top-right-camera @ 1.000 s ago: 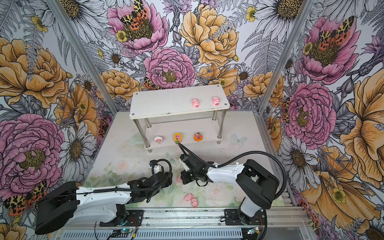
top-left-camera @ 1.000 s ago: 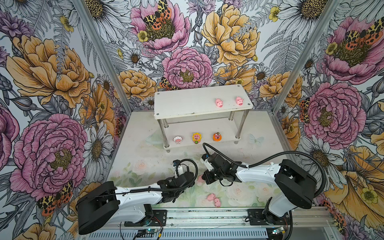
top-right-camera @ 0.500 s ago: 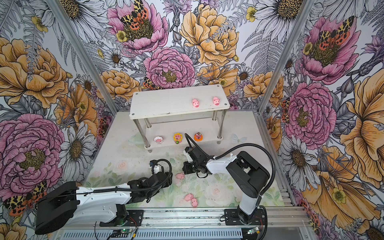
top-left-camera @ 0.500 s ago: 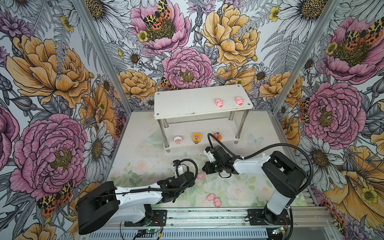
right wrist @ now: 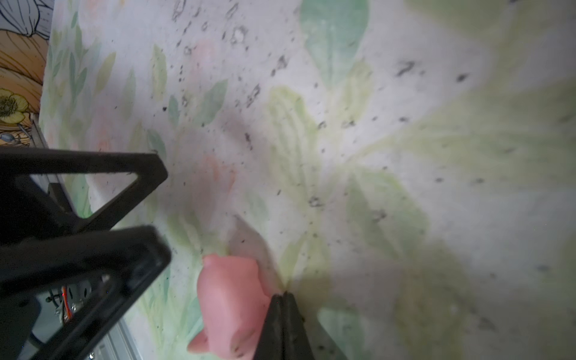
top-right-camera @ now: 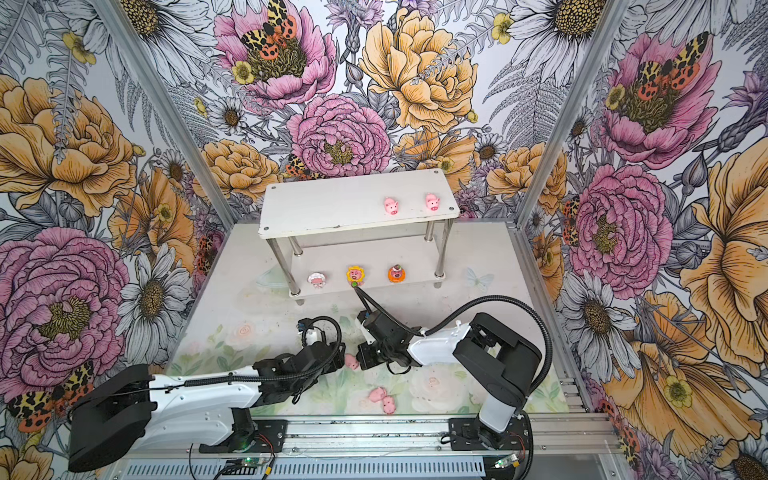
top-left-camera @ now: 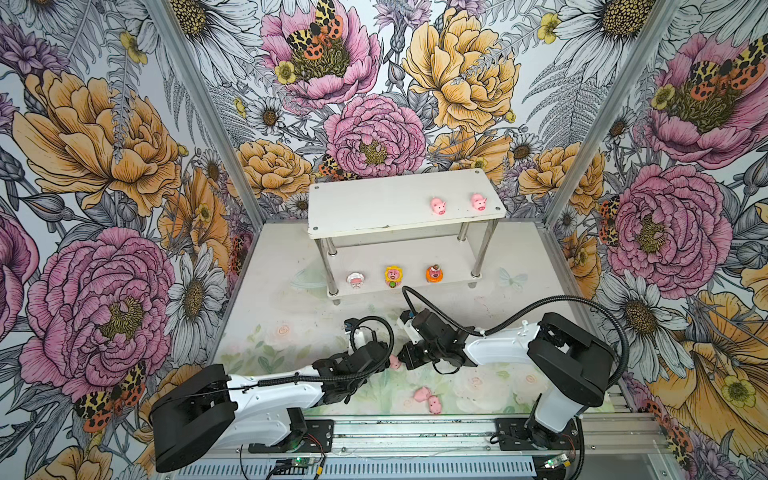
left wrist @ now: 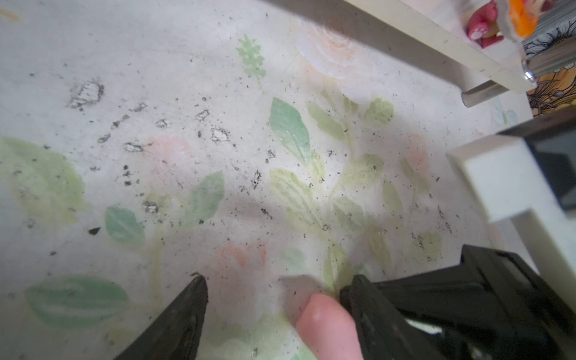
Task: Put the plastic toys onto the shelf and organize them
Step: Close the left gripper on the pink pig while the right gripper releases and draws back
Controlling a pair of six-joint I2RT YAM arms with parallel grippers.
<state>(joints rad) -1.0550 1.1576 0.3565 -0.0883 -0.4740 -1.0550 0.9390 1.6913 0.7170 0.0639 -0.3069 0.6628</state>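
Note:
A small pink pig lies on the floor mat between the spread fingers of my left gripper, close against one finger; the gripper is open. My right gripper is shut and empty, its tips against the side of that pig. In both top views the two grippers meet at this pig. The white shelf carries two pink pigs on its top tier. Its lower tier holds a white-hooded, a sunflower and an orange figure.
Two more pink pigs lie together on the mat near the front rail. The shelf's metal legs stand just beyond the grippers. Flower-printed walls close the cell on three sides.
My left gripper's jaws have spread wider around the pig. My right gripper swung toward the shelf, then came back down against the pig, which shifted slightly toward the front.

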